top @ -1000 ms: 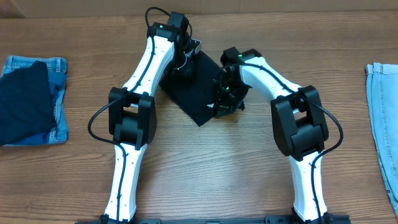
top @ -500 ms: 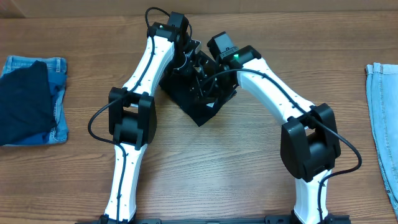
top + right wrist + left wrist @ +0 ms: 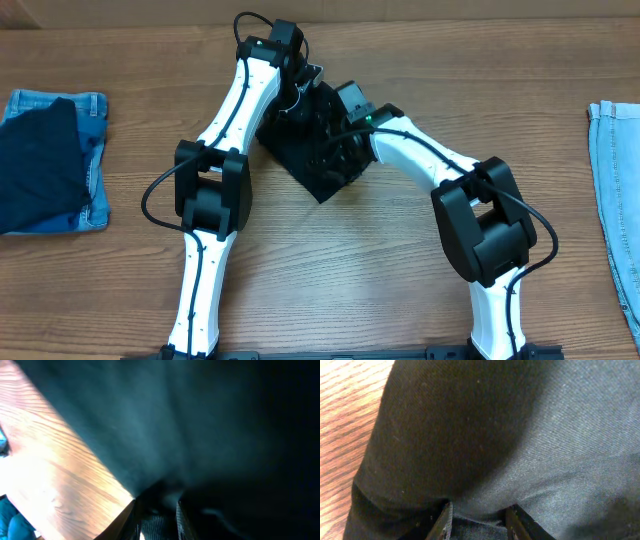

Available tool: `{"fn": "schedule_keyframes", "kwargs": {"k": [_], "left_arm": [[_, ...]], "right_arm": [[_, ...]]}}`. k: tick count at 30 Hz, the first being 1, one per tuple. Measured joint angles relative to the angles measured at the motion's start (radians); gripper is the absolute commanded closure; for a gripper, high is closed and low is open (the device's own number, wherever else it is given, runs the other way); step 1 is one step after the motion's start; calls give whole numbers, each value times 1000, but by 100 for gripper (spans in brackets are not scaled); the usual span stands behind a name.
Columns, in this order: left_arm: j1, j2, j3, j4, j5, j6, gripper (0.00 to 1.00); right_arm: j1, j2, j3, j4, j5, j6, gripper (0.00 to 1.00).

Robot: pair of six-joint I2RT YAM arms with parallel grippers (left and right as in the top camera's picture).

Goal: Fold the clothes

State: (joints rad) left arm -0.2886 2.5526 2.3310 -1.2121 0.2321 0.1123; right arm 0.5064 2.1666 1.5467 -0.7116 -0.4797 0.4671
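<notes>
Since the right gripper was swung leftward over the black garment at upper centre, a fold is judged half-laid; no cloth is pinched in its parting jaws, nor by the left gripper beyond.

centre: left arm and right arm converge over black garment, no gap | left edge: folded pile | right edge: jeans | near side of table: bare wood between arms, passable
</notes>
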Motion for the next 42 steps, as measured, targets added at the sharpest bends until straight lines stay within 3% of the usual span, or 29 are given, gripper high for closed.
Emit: {"fn": "schedule_keyframes", "kwargs": {"k": [6,10,16,20,26,31,38,42], "left_arm": [[-2,0,0,-29,10,0,61],[-6,1,0,-33,24,0,61],[-6,2,0,-32,26,0,61],[-6,2,0,-30,25,0,61],[-6,2,0,-30,23,0,61],[-6,2,0,-29,22,0,61],[-6,2,0,-31,22,0,61],[-6,2,0,-31,22,0,61]], "right_arm": [[-43,-5,-17,-163,-2,1,74],[-174,-6,-17,-208,-9,-47,67],[-193,-6,-22,-282,36,-122,65],[-219,-25,11,-427,99,-165,62],[-96,-162,19,-275,137,-127,68],[105,-162,-48,-185,386,45,64],[114,-161,-117,-117,505,143,63],[114,-161,-117,-105,535,148,74]]}}
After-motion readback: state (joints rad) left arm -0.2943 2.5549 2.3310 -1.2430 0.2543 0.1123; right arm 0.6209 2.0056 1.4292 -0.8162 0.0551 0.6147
